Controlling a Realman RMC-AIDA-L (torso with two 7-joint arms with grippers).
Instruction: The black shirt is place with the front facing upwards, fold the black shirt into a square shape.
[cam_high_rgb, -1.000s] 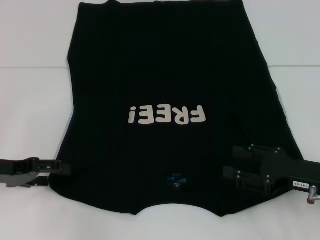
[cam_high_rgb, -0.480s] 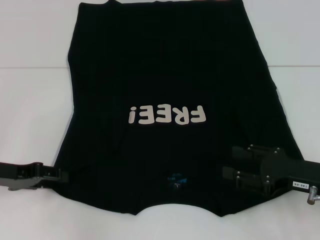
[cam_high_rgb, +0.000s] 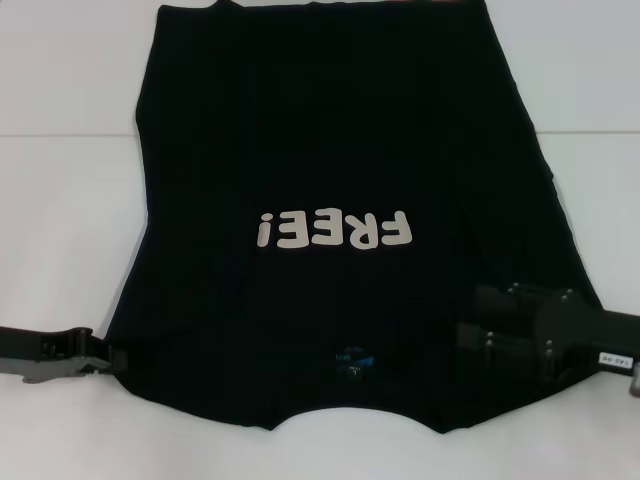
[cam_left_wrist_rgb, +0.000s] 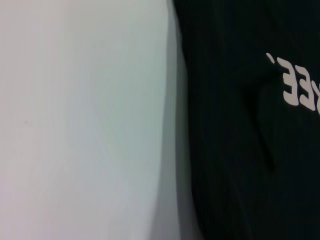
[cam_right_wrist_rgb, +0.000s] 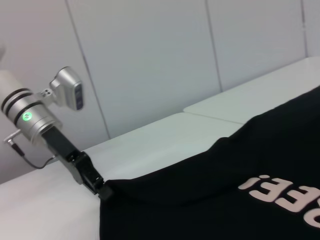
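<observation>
The black shirt (cam_high_rgb: 320, 130) lies flat on the white table, front up, with its off-white lettering (cam_high_rgb: 335, 230) and blue neck label (cam_high_rgb: 352, 356) toward me. My left gripper (cam_high_rgb: 115, 357) touches the shirt's near left corner at table height. The right wrist view shows this left gripper (cam_right_wrist_rgb: 102, 192) meeting the cloth edge (cam_right_wrist_rgb: 225, 190). My right gripper (cam_high_rgb: 470, 315) rests over the near right part of the shirt, with its two fingers apart. The left wrist view shows only the shirt's side edge (cam_left_wrist_rgb: 240, 175), part of its lettering and bare table.
The white table (cam_high_rgb: 60, 230) extends on both sides of the shirt, with a seam running across it (cam_high_rgb: 70, 135). White wall panels (cam_right_wrist_rgb: 150, 60) rise behind the table. The shirt's far hem reaches the top of the head view.
My left gripper has dropped slightly at the shirt's near left corner. The right gripper has risen slightly. The shirt has not moved.
</observation>
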